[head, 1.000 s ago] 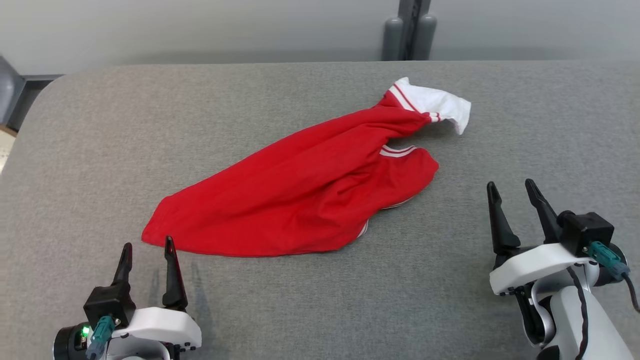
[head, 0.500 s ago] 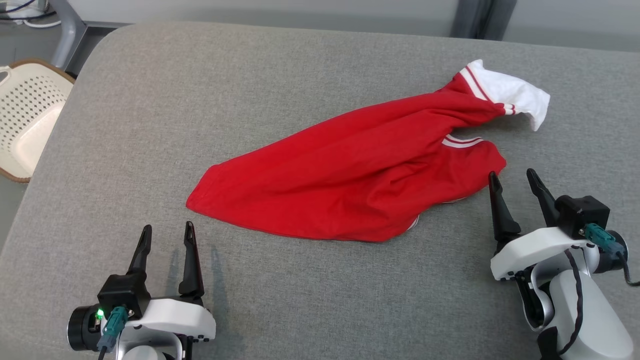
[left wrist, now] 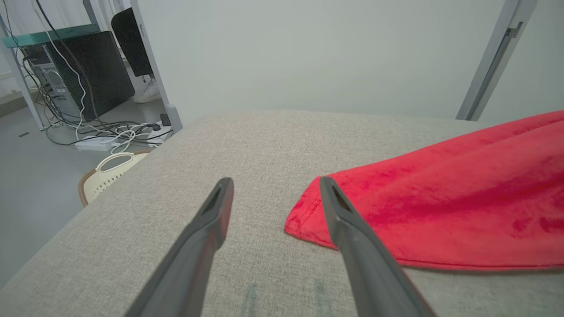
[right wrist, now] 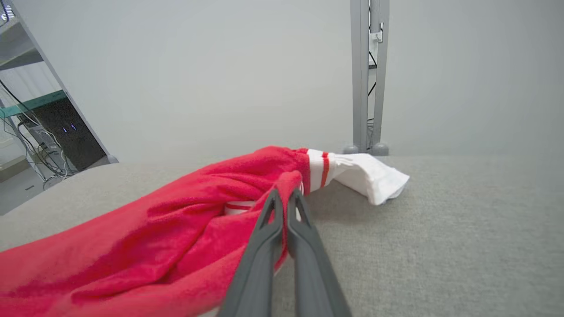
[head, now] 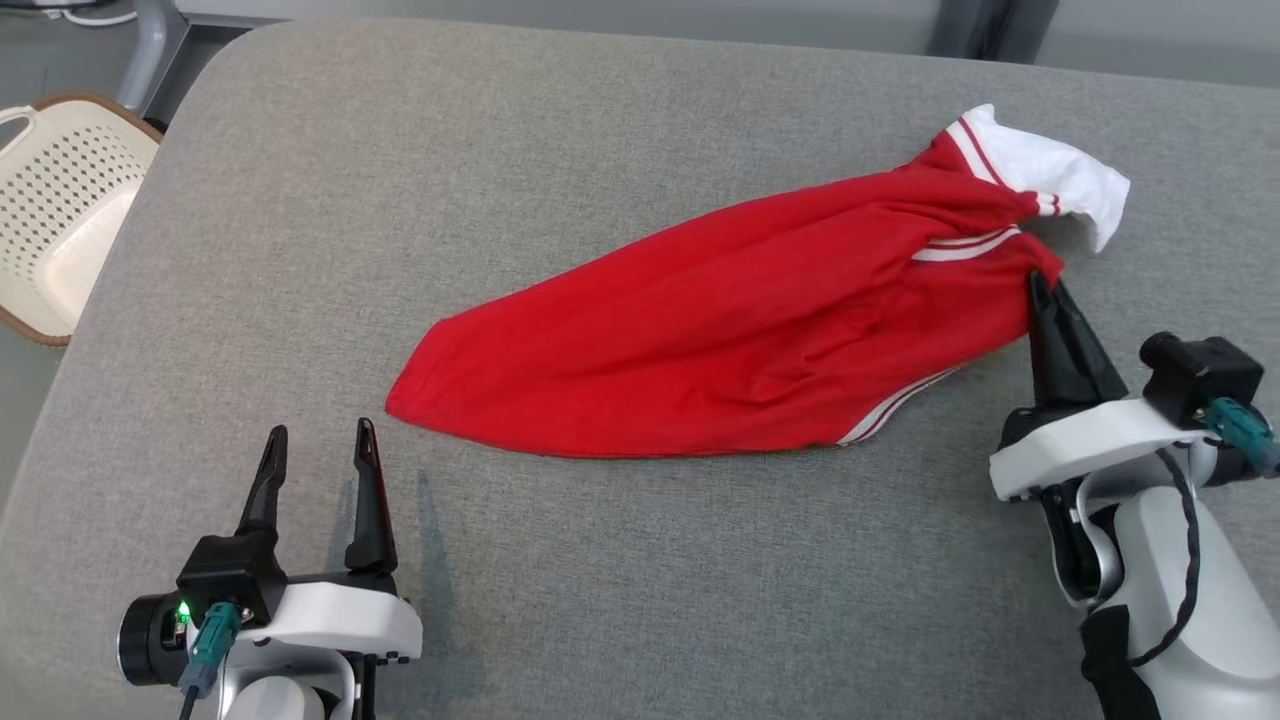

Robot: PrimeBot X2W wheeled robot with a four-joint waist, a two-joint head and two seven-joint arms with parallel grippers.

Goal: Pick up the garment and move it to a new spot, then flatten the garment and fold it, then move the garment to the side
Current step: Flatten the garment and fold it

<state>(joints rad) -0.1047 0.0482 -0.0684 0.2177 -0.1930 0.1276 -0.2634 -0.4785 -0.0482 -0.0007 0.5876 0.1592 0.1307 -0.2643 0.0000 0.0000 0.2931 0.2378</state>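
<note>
Right end effector point(head: 1042, 290) clamped on the red-and-white cloth garment point(head: 720, 340)! Left end effector point(head: 318, 440) apart, near its hem, over the grey fabric bench point(head: 600, 120)

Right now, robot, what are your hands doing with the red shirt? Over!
Right gripper shut on red shirt, right edge. Left gripper open, short of its corner. Shirt bunched on grey table. Basket beside table, not in way.

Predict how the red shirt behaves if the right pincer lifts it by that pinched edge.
Likely floppy: the shirt lies creased and bunched, so it should drape from the right pincer, shut on one edge. Probably light: thin fabric, flat on the table. May drag rather than slide: the table looks like woven cloth.
</note>
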